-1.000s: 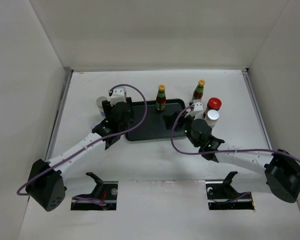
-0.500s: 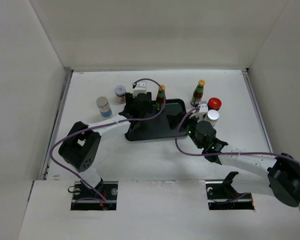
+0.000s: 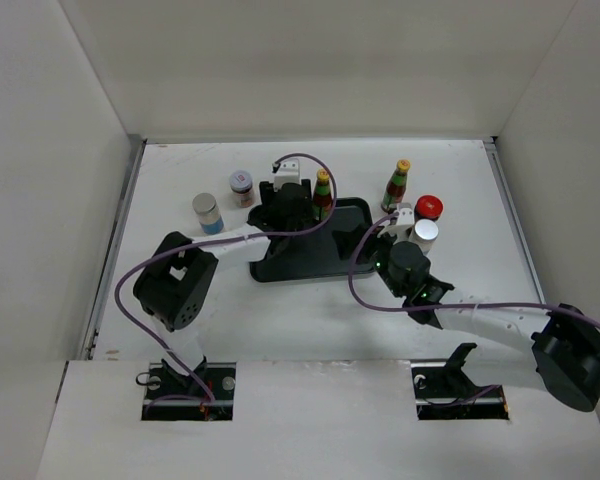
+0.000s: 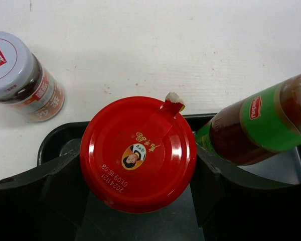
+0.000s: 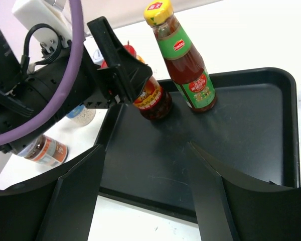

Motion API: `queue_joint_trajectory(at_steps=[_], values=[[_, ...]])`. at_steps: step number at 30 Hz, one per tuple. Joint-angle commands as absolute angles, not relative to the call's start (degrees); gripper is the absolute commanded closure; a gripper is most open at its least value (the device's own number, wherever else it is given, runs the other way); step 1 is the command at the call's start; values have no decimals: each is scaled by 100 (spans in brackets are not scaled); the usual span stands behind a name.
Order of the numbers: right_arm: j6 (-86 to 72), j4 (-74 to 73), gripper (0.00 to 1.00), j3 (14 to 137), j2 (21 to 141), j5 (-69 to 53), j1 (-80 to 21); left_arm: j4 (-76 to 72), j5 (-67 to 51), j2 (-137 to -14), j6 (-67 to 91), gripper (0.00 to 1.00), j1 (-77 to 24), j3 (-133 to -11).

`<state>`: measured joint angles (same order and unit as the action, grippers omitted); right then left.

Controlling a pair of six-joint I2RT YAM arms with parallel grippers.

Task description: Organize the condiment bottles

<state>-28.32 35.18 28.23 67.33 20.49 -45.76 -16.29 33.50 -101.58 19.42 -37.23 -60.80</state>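
My left pincer (image 4: 138, 187) grips a red-lidded jar (image 4: 138, 150) upright in the black tray's (image 4: 54, 139) far left corner, just beside a green-labelled sauce bottle (image 4: 261, 125), likely to group them. My right pincer (image 5: 145, 196) hangs open and empty over the tray.

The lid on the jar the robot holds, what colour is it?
Red. The jar shows best in the left wrist view.

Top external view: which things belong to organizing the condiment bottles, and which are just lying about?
Job: left yellow-capped dark sauce bottle; right yellow-capped dark sauce bottle; red-lidded jar in left end effector; second red-lidded jar; pale-capped jar; blue-labelled shaker; brown-filled pale-lidded jar; black rectangular plastic tray.
Lying about: nothing.
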Motion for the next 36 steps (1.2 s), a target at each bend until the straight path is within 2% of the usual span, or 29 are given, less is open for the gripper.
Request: queue_joint_trajectory(at_steps=[1, 6, 10, 17, 24, 36], values=[[-2900, 3920, 28, 2839, 6715, 1995, -4539, -2584, 3384, -10133, 2021, 50, -3669, -6513], [-2848, 3920, 27, 2865, 6715, 1995, -4548, -2576, 3392, -10125, 2109, 23, -3722, -6407], [-2839, 3920, 27, 2865, 6732, 1986, -4548, -2549, 3524, -9678, 2127, 13, -3748, -6048], [-2839, 3920, 27, 2874, 6759, 1986, -4548, -2277, 3998, -8150, 2171, 14, -3529, -5011], [-2839, 3920, 27, 2900, 6803, 1986, -4548, -511, 4508, -6962, 2671, 17, -2607, -4729], [-2830, 3876, 24, 2944, 6890, 1890, -4548, -606, 4325, -7936, 2593, 17, -1728, -4966]])
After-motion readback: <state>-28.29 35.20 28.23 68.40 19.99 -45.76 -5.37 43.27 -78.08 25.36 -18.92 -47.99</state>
